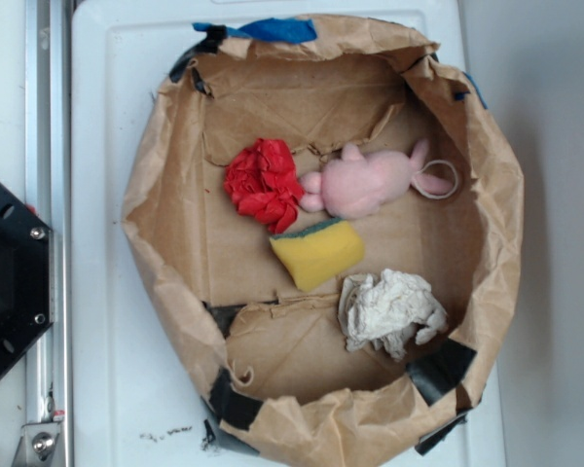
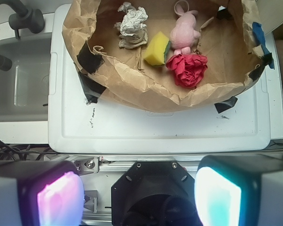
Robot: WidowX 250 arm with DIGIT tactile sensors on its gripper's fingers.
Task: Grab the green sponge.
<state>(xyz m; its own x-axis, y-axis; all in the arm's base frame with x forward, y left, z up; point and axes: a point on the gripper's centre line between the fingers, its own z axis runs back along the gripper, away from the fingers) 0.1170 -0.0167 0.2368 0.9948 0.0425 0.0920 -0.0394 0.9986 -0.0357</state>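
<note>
In the exterior view the gripper itself does not show; only a black metal base plate point(image 1: 5, 282) sits at the left edge beside a silver rail point(image 1: 47, 224). A bin of crumpled brown paper point(image 1: 165, 253), patched with black tape and a strip of blue tape at its far rim, stands on a smooth white plastic lid point(image 1: 107, 370). Near the middle of the bin floor lies the green sponge point(image 1: 316, 253): a blocky yellow foam piece with a thin dark green layer along its upper edge. Its top corner touches a ruffled red cloth bundle point(image 1: 263, 183), and a soft pink plush animal point(image 1: 365, 182) lies just beside both, its thin tail looping toward the bin's right wall. A wrinkled white paper wad point(image 1: 389, 309) rests just beside the sponge's lower right corner.

In the wrist view the gripper point(image 2: 139, 195) hangs over the rail, well short of the bin, its two fingers spread wide apart with nothing between them; the left pad point(image 2: 59, 197) glows pink and the right one point(image 2: 217, 197) glows teal. Beyond the lid's near edge the bin holds the sponge in the middle, touching the plush's side, with the red bundle nearest the camera and the paper wad toward the far left wall. A grey sink point(image 2: 19, 80) sits off the lid's left edge.
</note>
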